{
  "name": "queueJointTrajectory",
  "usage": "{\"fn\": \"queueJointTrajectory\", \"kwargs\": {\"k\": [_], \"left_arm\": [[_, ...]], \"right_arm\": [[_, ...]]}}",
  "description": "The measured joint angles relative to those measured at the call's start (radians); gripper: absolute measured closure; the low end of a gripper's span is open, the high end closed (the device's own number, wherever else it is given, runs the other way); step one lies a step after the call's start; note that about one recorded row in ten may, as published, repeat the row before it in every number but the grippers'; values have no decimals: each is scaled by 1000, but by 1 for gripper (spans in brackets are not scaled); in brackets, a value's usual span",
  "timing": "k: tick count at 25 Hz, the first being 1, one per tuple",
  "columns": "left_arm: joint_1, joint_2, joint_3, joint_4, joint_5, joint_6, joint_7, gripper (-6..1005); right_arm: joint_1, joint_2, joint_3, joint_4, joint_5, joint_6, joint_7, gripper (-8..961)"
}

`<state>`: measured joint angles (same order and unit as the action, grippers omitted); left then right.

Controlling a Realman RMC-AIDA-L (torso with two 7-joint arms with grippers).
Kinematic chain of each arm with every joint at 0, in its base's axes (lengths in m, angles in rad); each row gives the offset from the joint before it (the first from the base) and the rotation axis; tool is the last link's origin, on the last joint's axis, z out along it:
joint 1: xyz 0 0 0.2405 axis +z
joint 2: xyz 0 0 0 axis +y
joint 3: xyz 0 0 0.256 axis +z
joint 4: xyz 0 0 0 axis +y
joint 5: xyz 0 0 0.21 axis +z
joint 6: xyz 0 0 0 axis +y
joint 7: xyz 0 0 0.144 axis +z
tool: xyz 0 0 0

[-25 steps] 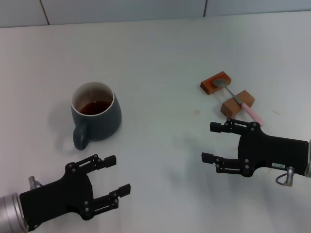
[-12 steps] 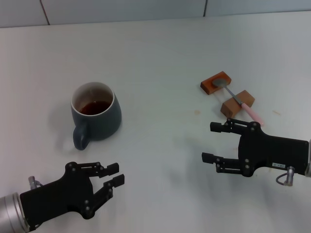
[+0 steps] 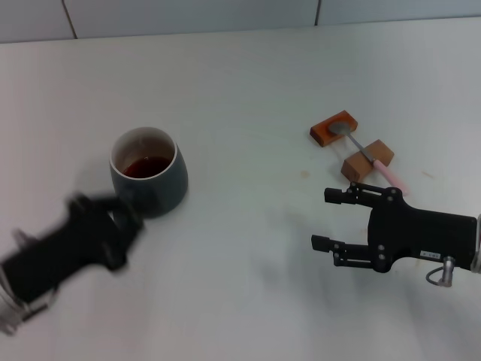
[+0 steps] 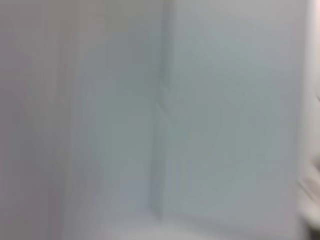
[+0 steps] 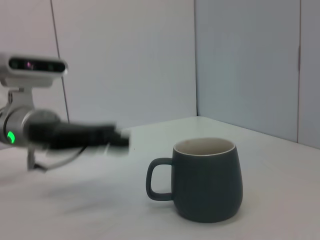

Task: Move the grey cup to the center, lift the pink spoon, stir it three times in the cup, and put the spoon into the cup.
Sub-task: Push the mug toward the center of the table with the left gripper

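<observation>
The grey cup (image 3: 154,184) stands left of the table's middle with dark liquid inside; the right wrist view shows the cup (image 5: 207,182) side-on with its handle. My left gripper (image 3: 120,219) is smeared by motion right at the cup's near-left side, covering the handle. It shows as a dark streak, the left gripper (image 5: 117,137), just beside the handle. The pink spoon (image 3: 376,162) lies across two brown blocks at the right. My right gripper (image 3: 322,219) hovers open just in front of the spoon, holding nothing. The left wrist view shows only a pale blur.
Two brown wooden blocks (image 3: 334,128) (image 3: 368,159) carry the spoon. The white table (image 3: 248,90) runs back to a tiled wall at the far edge.
My left arm has swung quickly from the near left up toward the cup's handle, after its fingers drew closer together. The right arm, the cup and the spoon have stayed put.
</observation>
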<state>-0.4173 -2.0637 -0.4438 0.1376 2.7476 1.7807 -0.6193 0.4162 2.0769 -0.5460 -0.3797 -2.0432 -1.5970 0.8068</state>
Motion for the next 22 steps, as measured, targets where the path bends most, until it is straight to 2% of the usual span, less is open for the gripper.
{"fn": "queueJointTrajectory", "kwargs": {"k": [4,7,13,14,15,19,22], "left_arm": [[-2,2,-205,-7,-100,50,-3,1001],[-12,10,-324,7,-150,-2,33,1000],[-14,28,-380,15,-194,-168,221,998],[-15,25,-382,16,-206,-221,304,998],[-15,25,-382,16,-206,-221,304,997],[-16,-1,-376,-10,-210,-375,544,996],[-7,-4,-372,-53,-205,-436,621,995]], "right_arm": [[0,0,5,0,0,0,-1,188],[-4,0,7,0,0,0,-1,188],[-8,0,9,2,0,0,-2,189],[-8,0,9,3,0,0,-2,189],[-8,0,9,4,0,0,-2,189],[-8,1,9,5,1,0,-2,189],[-8,1,9,6,1,0,-2,189]]}}
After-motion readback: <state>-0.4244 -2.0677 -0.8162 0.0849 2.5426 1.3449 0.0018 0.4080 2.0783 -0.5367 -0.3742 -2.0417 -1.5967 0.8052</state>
